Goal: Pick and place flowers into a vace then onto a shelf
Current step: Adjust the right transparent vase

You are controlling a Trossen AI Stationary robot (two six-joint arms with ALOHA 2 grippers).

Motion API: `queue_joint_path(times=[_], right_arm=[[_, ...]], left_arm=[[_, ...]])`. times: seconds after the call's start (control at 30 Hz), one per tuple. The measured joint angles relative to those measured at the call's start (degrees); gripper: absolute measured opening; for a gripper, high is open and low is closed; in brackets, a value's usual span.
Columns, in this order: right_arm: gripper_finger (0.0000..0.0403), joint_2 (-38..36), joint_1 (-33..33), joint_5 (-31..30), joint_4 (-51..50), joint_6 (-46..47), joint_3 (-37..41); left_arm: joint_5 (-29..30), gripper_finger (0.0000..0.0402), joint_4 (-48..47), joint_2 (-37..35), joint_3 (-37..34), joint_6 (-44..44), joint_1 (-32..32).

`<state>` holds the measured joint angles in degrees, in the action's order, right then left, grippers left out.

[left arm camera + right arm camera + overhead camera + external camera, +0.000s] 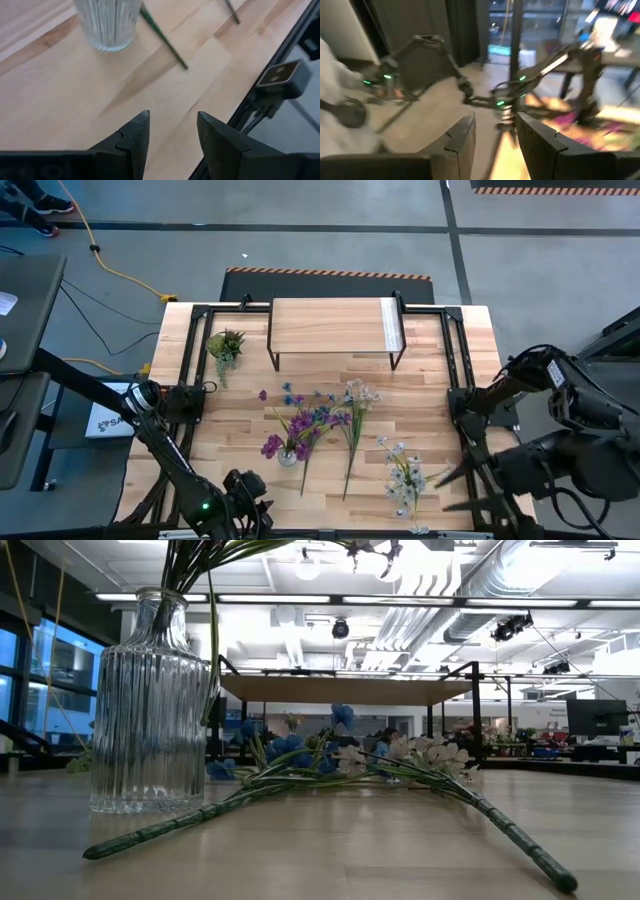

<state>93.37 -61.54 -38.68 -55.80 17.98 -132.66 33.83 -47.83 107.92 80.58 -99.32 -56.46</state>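
Left end effector (170, 137) empty, part open, low at the desk (240, 435) edge. Loose flowers (352, 420) just beyond the vase (288, 455), stems running toward that edge. Right end effector (495, 137) empty, part open, farther off.

This is a robotics lab or industrial workshop hall. The pale wood-plank bench (330, 430) stands on a black metal frame on a bare grey concrete floor (330, 225), where a yellow power cable (120, 275) trails and an orange-and-black striped hazard strip (330, 273) marks an edge. Across the room, the low view shows an open ceiling with exposed silver ducts (470, 600), long strip lights (520, 603) and black ceiling-hung fixtures (510, 628), with cluttered workstations and a dark monitor (595, 718) beyond.
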Motion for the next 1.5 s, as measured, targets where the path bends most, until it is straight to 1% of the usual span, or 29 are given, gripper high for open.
queue_joint_path(times=[0.07,0.2,0.33,0.43,0.53,0.73,0.87,1.07,1.2,1.4,1.5], right_arm=[[0.0134,-0.01,-1.82,0.04,-2.69,7.40,0.00],[0.0134,0.58,-5.22,0.01,-9.64,25.72,0.00],[0.0134,2.83,-7.42,-0.52,-16.30,43.37,0.00],[0.0134,5.17,-8.02,2.05,-21.54,54.59,0.00],[0.0134,7.41,-8.00,6.41,-25.57,61.14,0.00],[0.0134,9.91,-7.85,16.40,-32.02,71.77,0.02],[0.0134,11.33,-7.82,21.70,-34.11,75.18,0.02],[0.0134,13.63,-7.85,22.81,-34.15,75.97,0.00],[0.0130,15.55,-7.82,25.05,-34.20,77.05,0.98],[0.0105,16.14,-8.77,32.01,-34.20,83.41,8.05],[0.0091,16.14,-8.67,34.10,-34.21,84.49,12.44]], left_arm=[[-0.46,0.0198,-1.26,0.00,0.00,-0.30,-0.26],[-0.77,0.0198,-5.03,0.00,0.00,-2.42,-0.70],[-0.60,0.0198,-9.49,0.00,0.00,-4.48,-0.91],[-0.47,0.0198,-11.61,0.00,0.00,-4.66,-0.94],[-0.48,0.0198,-13.14,0.00,0.00,-4.64,-0.96],[-3.65,0.0198,-13.84,0.00,0.00,-4.52,-1.95],[-4.24,0.0198,-14.03,0.00,0.00,-4.49,-3.20],[-4.37,0.0198,-16.00,0.00,0.00,-6.14,-4.84],[-4.55,0.0198,-16.87,0.00,0.00,-6.13,-4.83],[-4.55,0.0198,-16.85,-0.02,0.00,-5.51,-4.81],[-4.89,0.0198,-16.80,-0.02,0.00,-5.50,-4.83]])
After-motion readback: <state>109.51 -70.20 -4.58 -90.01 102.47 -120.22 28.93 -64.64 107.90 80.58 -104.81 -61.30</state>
